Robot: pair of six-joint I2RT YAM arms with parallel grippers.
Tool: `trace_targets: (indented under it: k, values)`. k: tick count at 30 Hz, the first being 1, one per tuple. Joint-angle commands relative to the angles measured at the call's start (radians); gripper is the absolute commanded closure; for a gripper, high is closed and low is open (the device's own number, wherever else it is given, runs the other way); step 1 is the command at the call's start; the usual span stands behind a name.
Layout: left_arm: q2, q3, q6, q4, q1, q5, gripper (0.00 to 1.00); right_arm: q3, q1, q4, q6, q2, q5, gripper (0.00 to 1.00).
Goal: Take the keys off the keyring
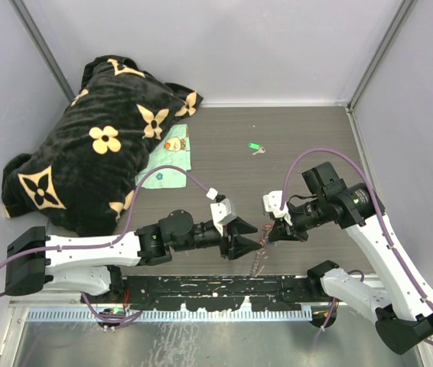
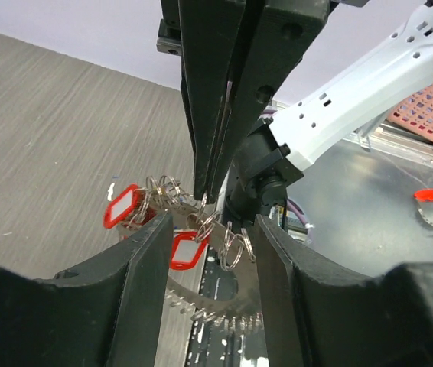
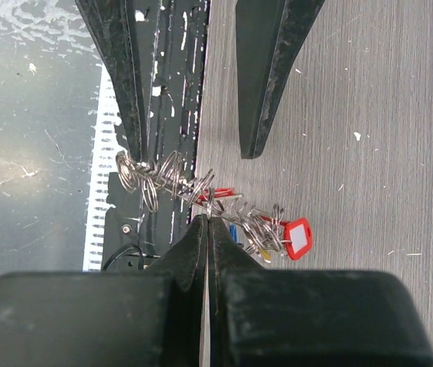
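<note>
Above the near edge of the desk (image 1: pixel 308 138), the right hand (image 3: pixel 207 223) is pinched tight on the keyring (image 3: pixel 172 174) (a dangling string of silver wire loops), with keys (image 3: pixel 296 237) bearing red tags bunched along it; the left hand (image 2: pixel 213 223) stands part-spread around that string, one finger right at its end loop. Farther back on the desk lies a green-tagged key (image 1: pixel 255 146)

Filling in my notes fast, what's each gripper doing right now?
Left gripper: open, its fingers either side of the keyring.
Right gripper: closed on the keyring.
</note>
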Motion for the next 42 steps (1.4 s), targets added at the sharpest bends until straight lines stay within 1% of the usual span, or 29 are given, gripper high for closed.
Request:
trace_targets:
  k: [1, 9, 11, 13, 15, 20, 24, 29, 33, 36, 39, 42]
  values:
    - [0.01, 0.065, -0.104, -0.051, -0.004, 0.018, 0.52, 0.011, 0.006, 0.041, 0.016, -0.022, -0.029, 0.99]
    - [0.056, 0.09, -0.217, -0.086, -0.005, 0.087, 0.54, 0.013, 0.006, 0.043, 0.018, -0.019, -0.028, 0.99]
    - [0.063, 0.088, -0.232, -0.068, -0.006, 0.104, 0.57, 0.012, 0.006, 0.043, 0.018, -0.02, -0.028, 0.99]
    - [0.066, 0.088, -0.244, -0.046, -0.008, 0.132, 0.65, 0.008, 0.006, 0.045, 0.021, -0.02, -0.026, 0.99]
    - [0.067, 0.096, -0.249, -0.038, -0.013, 0.154, 0.67, 0.006, 0.006, 0.048, 0.023, -0.022, -0.022, 0.99]
    - [0.06, 0.106, -0.253, -0.036, -0.03, 0.163, 0.66, 0.0, 0.006, 0.057, 0.03, -0.022, -0.018, 0.99]
    - [0.075, 0.11, -0.26, -0.002, -0.041, 0.166, 0.63, -0.003, 0.006, 0.062, 0.034, -0.023, -0.022, 0.99]
    - [0.178, 0.122, -0.289, 0.056, -0.045, 0.156, 0.58, -0.001, 0.003, 0.062, 0.036, -0.023, -0.034, 0.99]
    - [0.208, 0.106, -0.295, 0.136, -0.046, 0.145, 0.56, -0.007, 0.001, 0.064, 0.036, -0.029, -0.038, 0.99]
    - [0.175, 0.071, -0.268, 0.199, -0.047, 0.149, 0.56, -0.011, -0.001, 0.071, 0.04, -0.031, -0.044, 0.99]
    - [0.1, -0.002, -0.218, 0.255, -0.046, 0.124, 0.56, -0.012, -0.006, 0.085, 0.041, -0.026, -0.052, 0.99]
    - [-0.032, -0.076, -0.147, 0.225, -0.041, 0.045, 0.52, -0.012, -0.009, 0.092, 0.034, -0.022, -0.061, 0.99]
